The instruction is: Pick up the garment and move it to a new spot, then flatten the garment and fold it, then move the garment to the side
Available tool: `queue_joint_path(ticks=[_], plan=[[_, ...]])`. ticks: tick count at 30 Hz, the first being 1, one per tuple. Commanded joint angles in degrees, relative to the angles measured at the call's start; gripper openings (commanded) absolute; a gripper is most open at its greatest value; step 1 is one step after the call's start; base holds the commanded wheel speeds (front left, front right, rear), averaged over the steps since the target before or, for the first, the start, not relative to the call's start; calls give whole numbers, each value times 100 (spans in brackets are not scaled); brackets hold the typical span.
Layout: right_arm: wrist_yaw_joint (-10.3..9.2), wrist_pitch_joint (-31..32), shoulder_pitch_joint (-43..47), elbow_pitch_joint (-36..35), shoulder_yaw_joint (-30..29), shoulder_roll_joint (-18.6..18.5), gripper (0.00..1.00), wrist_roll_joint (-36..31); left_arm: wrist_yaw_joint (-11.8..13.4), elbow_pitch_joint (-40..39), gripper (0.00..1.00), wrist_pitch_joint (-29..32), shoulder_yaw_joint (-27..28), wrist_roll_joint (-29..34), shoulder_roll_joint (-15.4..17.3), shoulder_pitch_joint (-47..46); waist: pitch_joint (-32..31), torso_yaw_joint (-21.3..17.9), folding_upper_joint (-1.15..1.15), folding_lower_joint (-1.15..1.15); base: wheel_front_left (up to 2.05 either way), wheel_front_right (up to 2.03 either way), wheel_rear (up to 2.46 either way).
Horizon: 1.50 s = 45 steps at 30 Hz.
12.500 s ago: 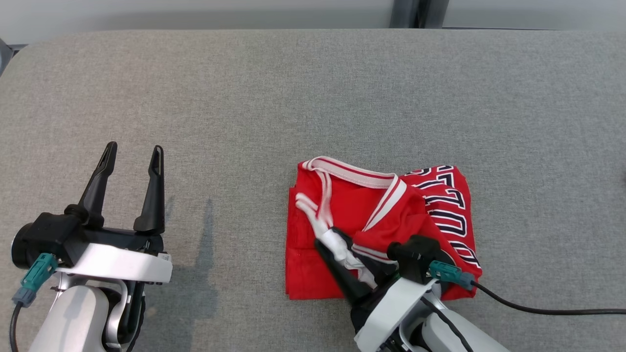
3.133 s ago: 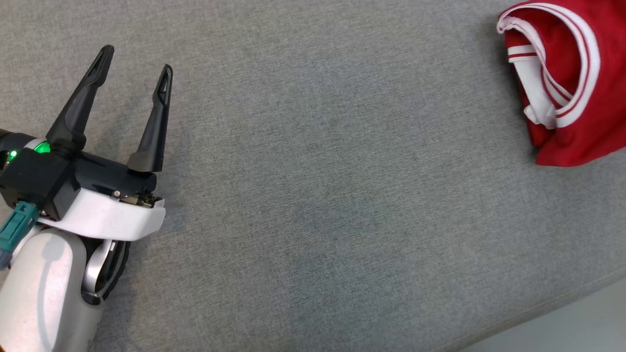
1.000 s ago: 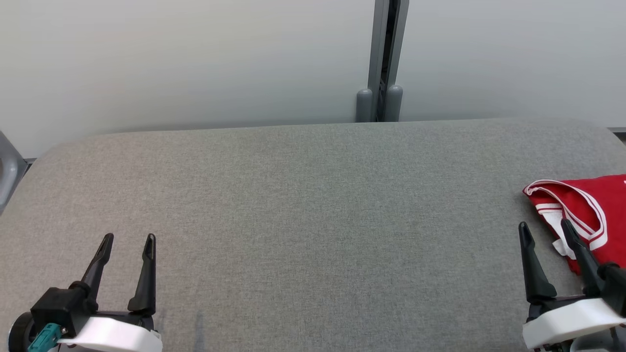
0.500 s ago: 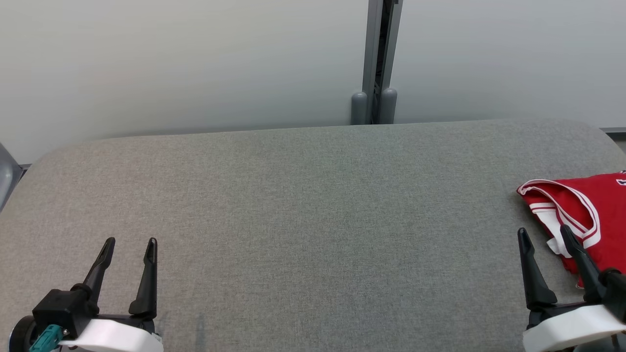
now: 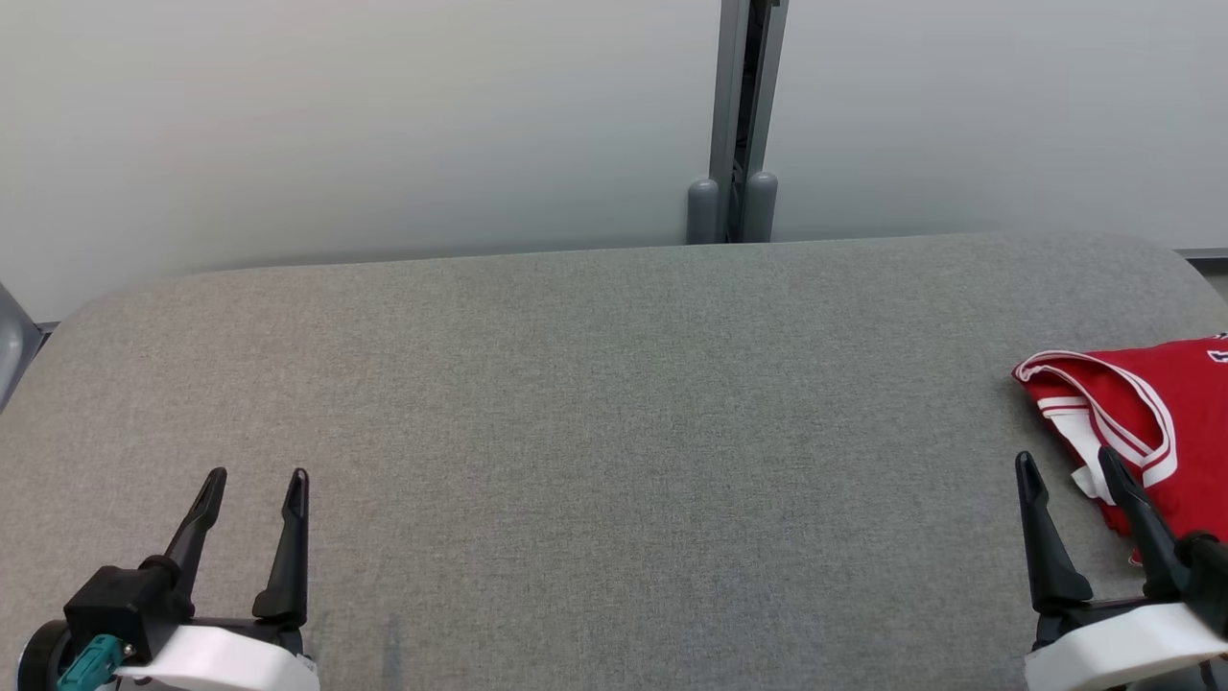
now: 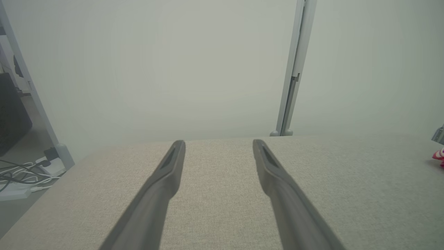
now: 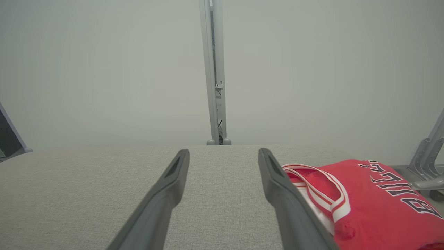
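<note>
1. Jaws of left gripper: spread wide, empty, above near left corner of grey table.
2. Jaws of right gripper: spread wide, empty, near right corner, just beside garment.
3. Red garment: folded, lying at table's right edge.

The right gripper held its two dark fingers spread wide above the grey table. A folded red jersey lay just beside the right-hand finger, white-trimmed collar nearest it. Behind stood a pale wall.
</note>
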Motion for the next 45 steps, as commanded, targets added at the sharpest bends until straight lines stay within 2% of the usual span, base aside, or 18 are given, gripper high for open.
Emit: queue_joint_path(ticks=[1,13,14,18,30,45], plan=[[1,-5,36,0,-28,4,100,-15,42,-9,100,-7,9,-27,50,57,2,0,0,0,0,0,0],[1,-31,32,30,-9,30,100,47,81,-8,100,-2,0,-58,86,70,-7,-19,0,0,0,0,0],[0,-10,3,9,11,27,0,23,57,-5,0,2,-21,-44,51,8,-8,-19,0,0,0,0,0],[0,-12,32,123,38,51,0,68,47,82,0,5,-62,-89,-36,52,-8,-20,0,0,0,0,0],[0,228,70,235,-134,-81,0,1587,-139,36,0,1,-93,-1187,-266,97,0,-21,0,0,0,0,0],[0,515,100,374,-344,-185,0,3145,-357,17,0,-10,-132,-2351,-510,133,9,-24,0,0,0,0,0]])
